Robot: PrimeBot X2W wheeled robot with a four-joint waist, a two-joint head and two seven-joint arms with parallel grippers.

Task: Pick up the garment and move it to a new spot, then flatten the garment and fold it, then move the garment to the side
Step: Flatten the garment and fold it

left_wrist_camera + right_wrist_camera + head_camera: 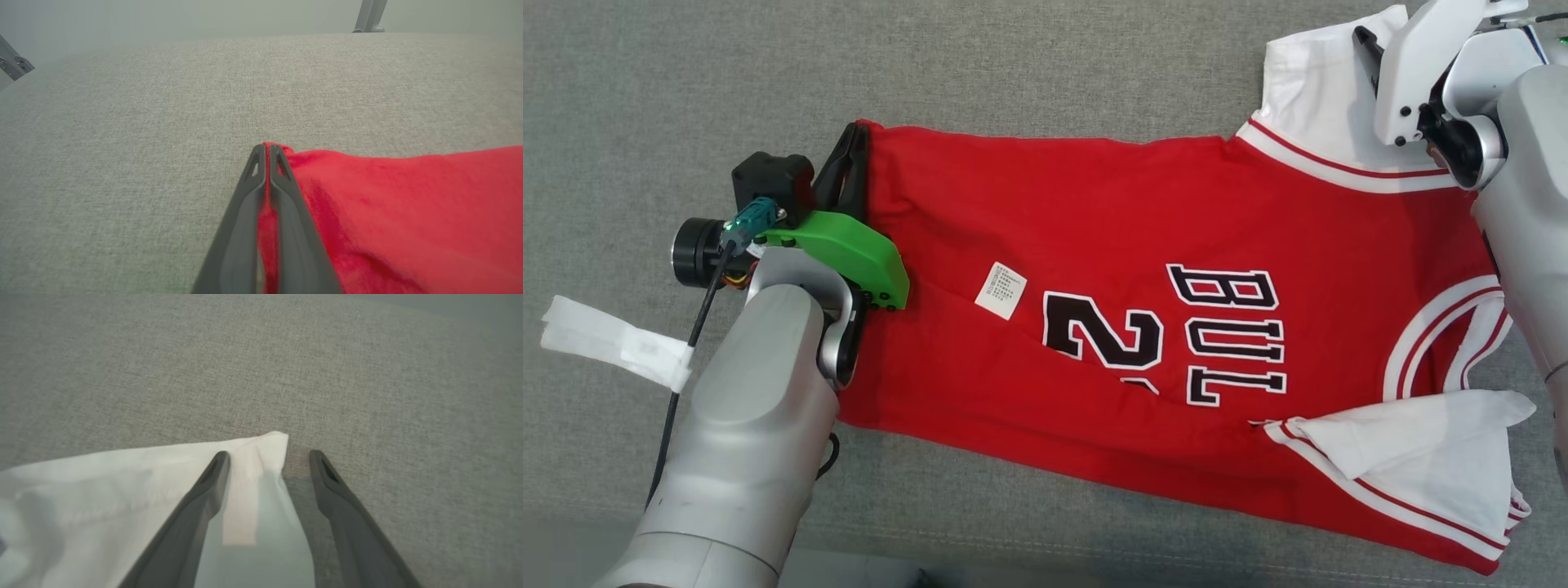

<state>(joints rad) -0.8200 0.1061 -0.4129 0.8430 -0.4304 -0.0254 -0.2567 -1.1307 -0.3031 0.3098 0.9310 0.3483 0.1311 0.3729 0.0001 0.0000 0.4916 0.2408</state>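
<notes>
On the grey cloth worktop (768, 65) the red-and-white sports shirt (1143, 212) stretches left to right, hem left, neck right. Left pincer (265, 149) pinches its hem; right pincer (267, 455) is spread wide.

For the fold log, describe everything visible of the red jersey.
The red jersey lies spread, slightly wrinkled, on the grey fabric surface. It looks like soft knit, with white sleeves, red-and-white striped trim, black white-edged lettering "BUL" and a "2", and a small white label. A fold hides part of the number. The left gripper is shut on its hem corner; the right gripper stands open at a white sleeve's corner.
</notes>
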